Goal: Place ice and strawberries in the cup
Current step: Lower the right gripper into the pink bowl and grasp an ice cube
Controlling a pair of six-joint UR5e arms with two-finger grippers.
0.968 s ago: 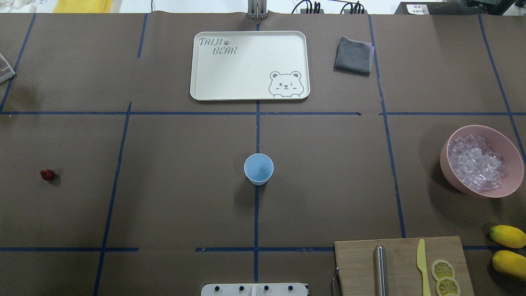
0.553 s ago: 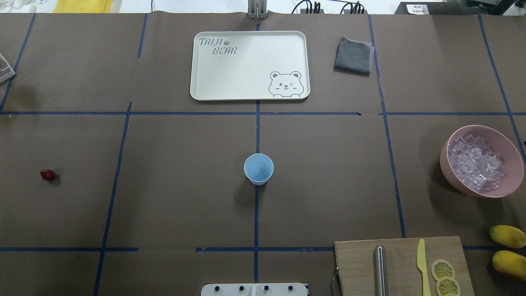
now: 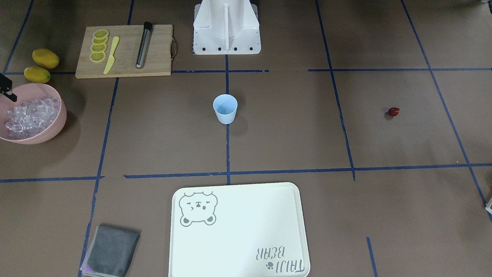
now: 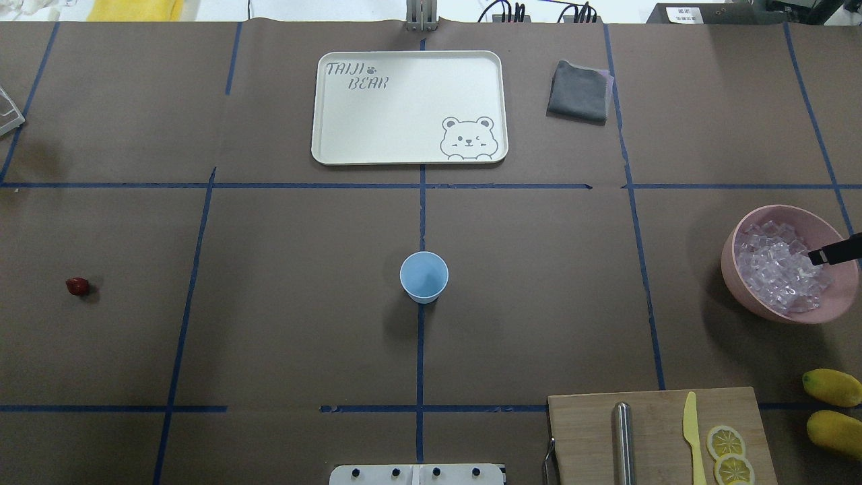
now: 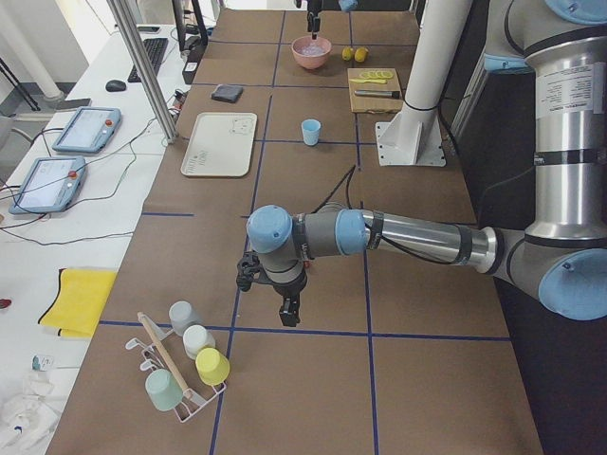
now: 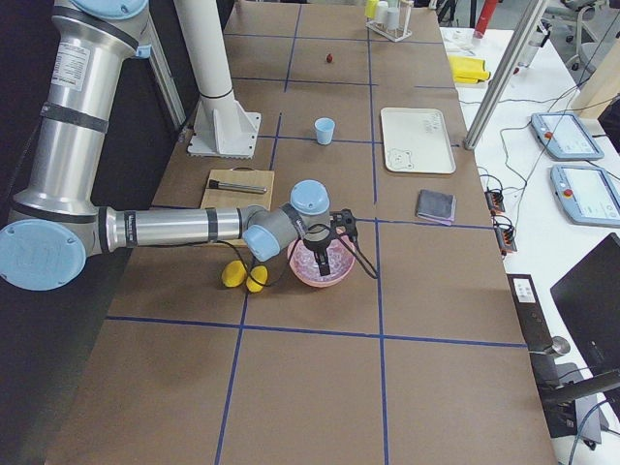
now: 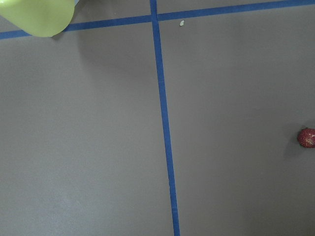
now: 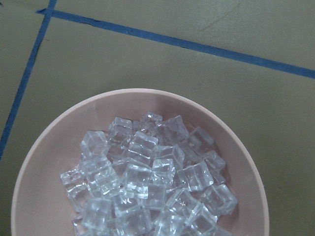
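Key thing: the ice [image 8: 142, 182] sits right under the R gripper [image 6: 324, 260]. The cubes are piled in the pink bowl [image 8: 47, 162], at the right edge of the table [image 4: 269, 337]. The R wrist cam looks straight down on them, w/ the pile a bit low in its view, so the next move is prob. just down. The cubes are blocky w/ no long side, so any turn of the wrist should do. One on top of the pile looks easiest to take.

R arm [image 6: 174, 228]: stretched out low from the base, wrist bent so the gripper points down over the bowl. From above, only one black finger [image 4: 834, 254] pokes in over the rim. Can't tell if it touches ice. Jaws apart or together? Can't tell.

The cup [image 4: 423, 275] stands upright in the middle of the table, nothing in it yet, well apart from the bowl. So a cube needs a long carry in from the right edge.

The strawberry [image 4: 77, 286] lies alone near the left edge. The L arm [image 5: 417, 235] is nearer to it. The L gripper [image 5: 287, 311] hangs pointing down, further out at the left end, by the rack of cups [image 5: 185, 365]. The L wrist cam has the strawberry at the side of its view, so it's off to one side of the jaws. L jaws: can't tell either.
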